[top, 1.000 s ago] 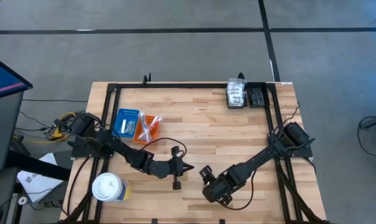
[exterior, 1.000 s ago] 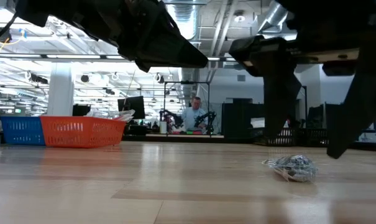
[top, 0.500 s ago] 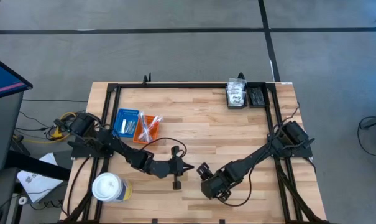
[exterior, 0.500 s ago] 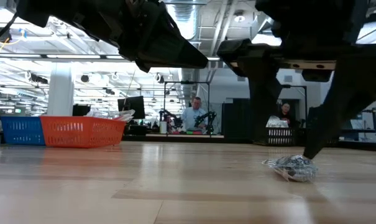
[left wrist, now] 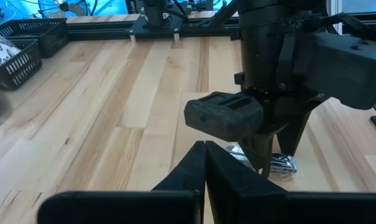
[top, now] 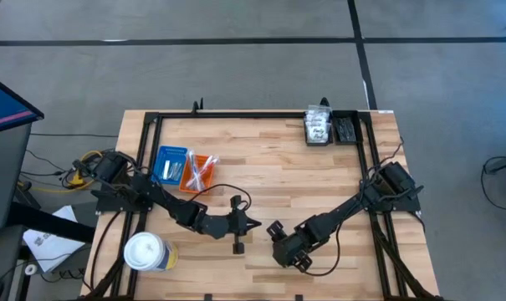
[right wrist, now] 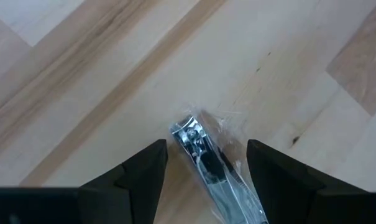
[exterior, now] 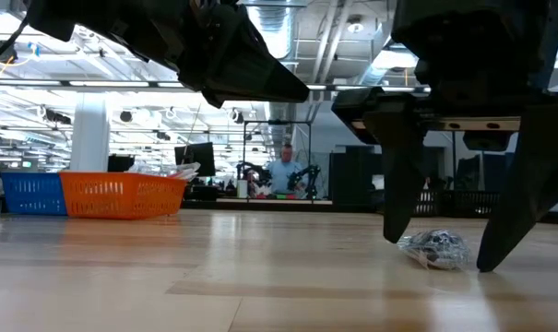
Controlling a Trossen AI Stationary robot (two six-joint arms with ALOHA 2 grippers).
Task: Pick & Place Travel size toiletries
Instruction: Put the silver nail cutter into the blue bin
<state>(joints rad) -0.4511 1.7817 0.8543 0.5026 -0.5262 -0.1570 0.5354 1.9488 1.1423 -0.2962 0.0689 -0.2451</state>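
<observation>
A crinkly clear packet (right wrist: pixel 207 163) with a shiny metal piece inside, one of the travel size toiletries, lies flat on the wooden table (top: pixel 319 184) near the front middle. My right gripper (right wrist: pixel 206 148) is open above it and points steeply down. Its two fingers stand on either side of the packet (exterior: pixel 432 247) without touching it. My left gripper (left wrist: pixel 204 149) is shut and hovers low over the table just left of the right one (top: pixel 274 229), pointing toward it. In the high view the right gripper hides the packet.
A blue tray (top: pixel 170 164) and an orange tray (top: pixel 199 170) with sticks stand at the left. A big white lidded cup (top: pixel 145 252) is at the front left. Two dark baskets (top: pixel 331 128) with packets sit at the far right. A person (exterior: pixel 286 171) sits far behind the table.
My right gripper has sunk toward the table and tipped more steeply down. Its open fingers, which hung above the packet, now reach down on both sides of it. The packet has stayed where it was.
</observation>
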